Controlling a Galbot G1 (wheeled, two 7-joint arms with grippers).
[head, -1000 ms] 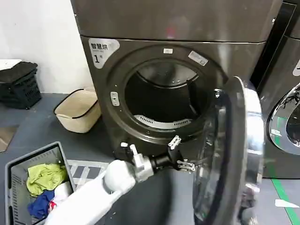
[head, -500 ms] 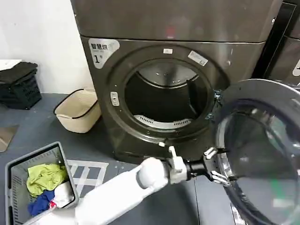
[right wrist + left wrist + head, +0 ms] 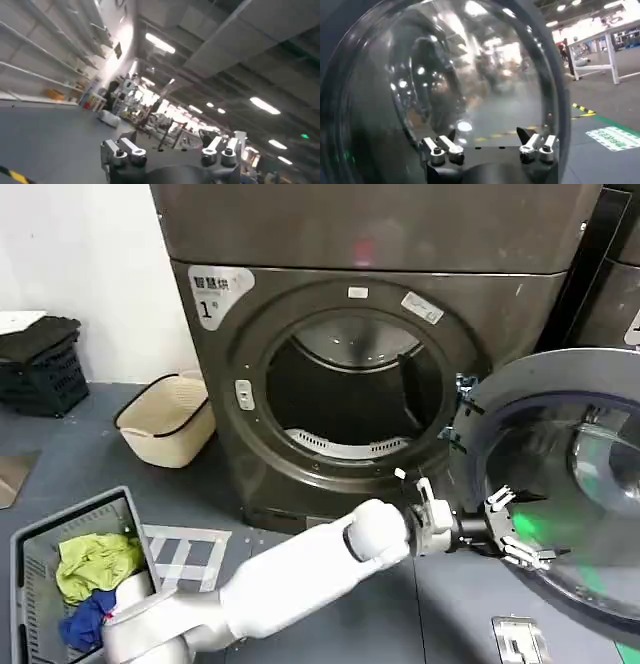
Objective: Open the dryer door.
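The dryer door (image 3: 585,484) stands swung wide open to the right of its grey-brown machine (image 3: 350,234) marked "1", leaving the dark drum opening (image 3: 350,394) bare. In the head view my left gripper (image 3: 517,536) reaches out low to the right and sits against the inner side of the door, fingers open with nothing between them. The left wrist view looks into the door's domed glass (image 3: 450,75) right in front of my left gripper (image 3: 489,146). My right gripper (image 3: 170,146) is open too, holds nothing and points up toward a ceiling.
A beige basket (image 3: 165,419) stands on the floor left of the dryer, a black crate (image 3: 40,364) farther left. A grey bin (image 3: 30,549) with clothes is at the near left. A darker neighbouring machine (image 3: 610,294) stands behind the open door.
The door has swung farther open, from edge-on to facing me with its inner side. My left arm has stretched to the right along with it.
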